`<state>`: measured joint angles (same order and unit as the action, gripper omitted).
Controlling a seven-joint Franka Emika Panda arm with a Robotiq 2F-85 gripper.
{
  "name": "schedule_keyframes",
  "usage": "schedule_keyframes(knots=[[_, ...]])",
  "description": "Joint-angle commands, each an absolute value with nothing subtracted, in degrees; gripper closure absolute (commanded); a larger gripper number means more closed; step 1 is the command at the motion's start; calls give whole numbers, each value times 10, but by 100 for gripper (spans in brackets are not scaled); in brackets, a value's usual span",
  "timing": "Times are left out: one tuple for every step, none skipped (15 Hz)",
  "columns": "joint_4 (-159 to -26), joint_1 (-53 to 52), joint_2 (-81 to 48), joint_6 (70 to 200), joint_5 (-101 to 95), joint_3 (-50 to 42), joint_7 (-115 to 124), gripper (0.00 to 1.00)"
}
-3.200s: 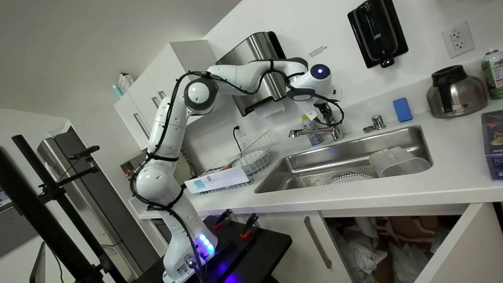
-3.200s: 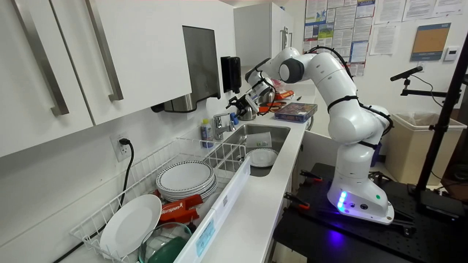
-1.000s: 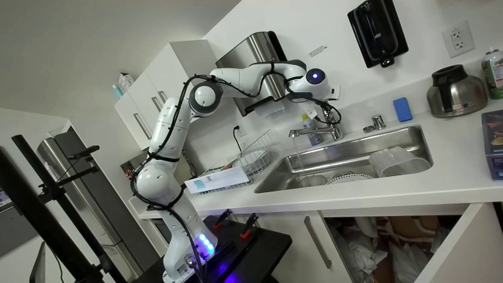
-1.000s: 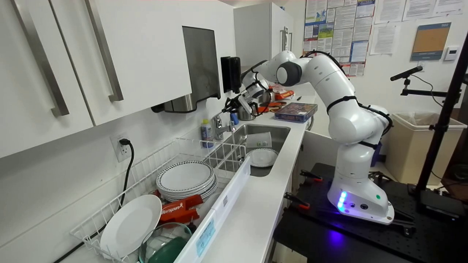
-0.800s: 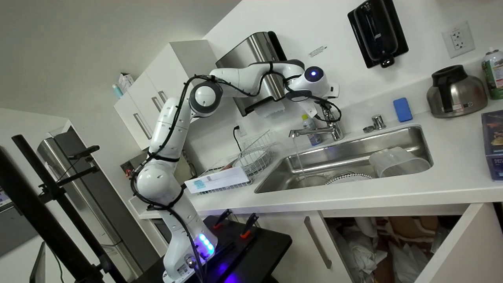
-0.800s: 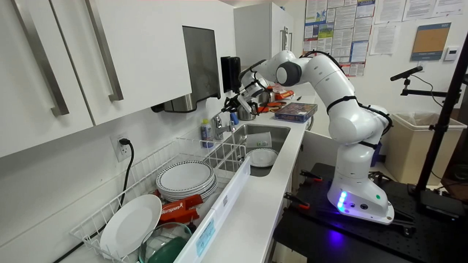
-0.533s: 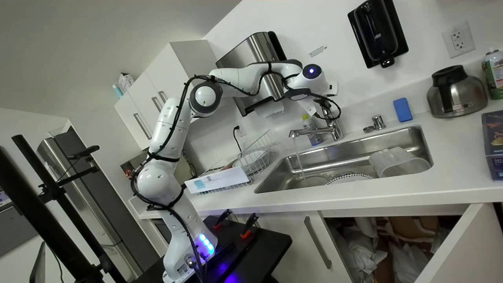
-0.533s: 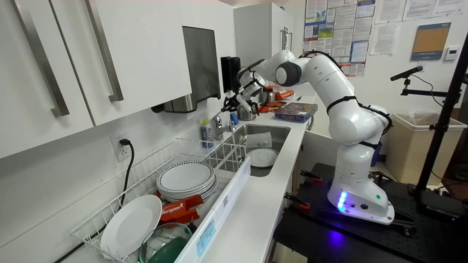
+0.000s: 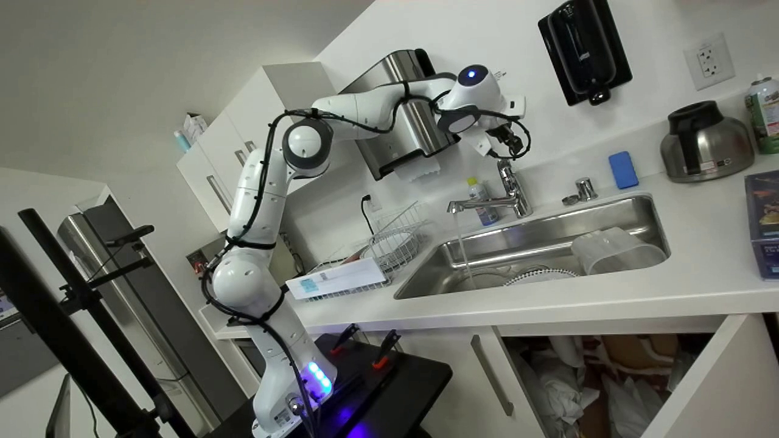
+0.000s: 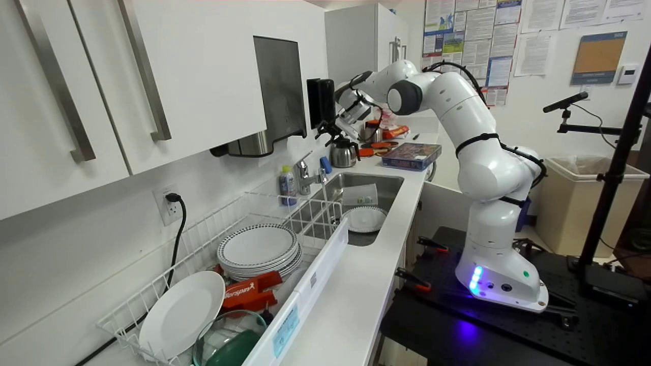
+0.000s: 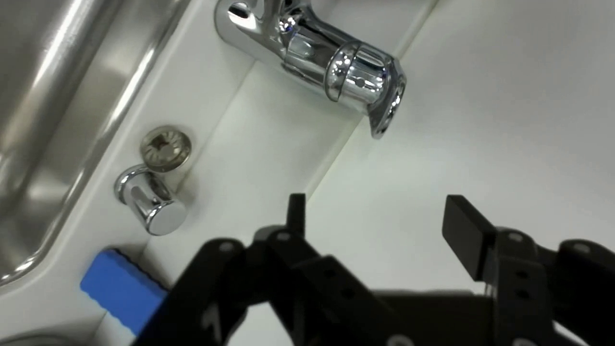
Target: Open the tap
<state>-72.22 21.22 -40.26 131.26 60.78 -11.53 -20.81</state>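
White kitchen counter (image 9: 548, 298) along a wall (image 9: 663, 73), with a steel sink (image 9: 420, 283) set into it. At the sink's back edge stands the chrome tap (image 9: 516, 196), its lever (image 10: 305, 157) tilted up and a thin stream of water (image 9: 461, 243) falling from the spout (image 9: 481, 204) into the sink. Above the tap, near but not touching, hangs the robot gripper (image 11: 375, 218), its fingers (image 11: 463, 235) spread wide with nothing between them. A blue sponge (image 9: 623, 170) stands by the wall

Free air separates the claw (image 11: 377, 226) from the tap (image 11: 358, 72); lower down, a chrome fitting (image 11: 151, 202) and blue block (image 11: 122, 288) obstruct the worktop (image 11: 204, 84) behind the sink (image 11: 72, 120).
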Motion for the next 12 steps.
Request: schedule_keyframes(knots=[[-760,202,-347,1258,544,-146,-164,0],[-767,206,-332,1224,530,-148,-164,0],[-773,209,-318,1192,515,-151,-164,0],[-780,207,-306,1172,500,-158,-164,0],[-791,201,-293,1156,479,-170,-156,0],[-804,194,-279,1153,457,-180,-152,0],[-815,191,-268,1149,440,-186,-152,0],[-829,186,-256,1153,422,-192,-148,0],[-845,181,-245,1160,408,-197,-149,0],[-858,179,-235,1165,397,-199,-148,0],[-871,176,-226,1166,391,-201,-150,0],[-885,173,-218,1167,385,-202,-151,0]])
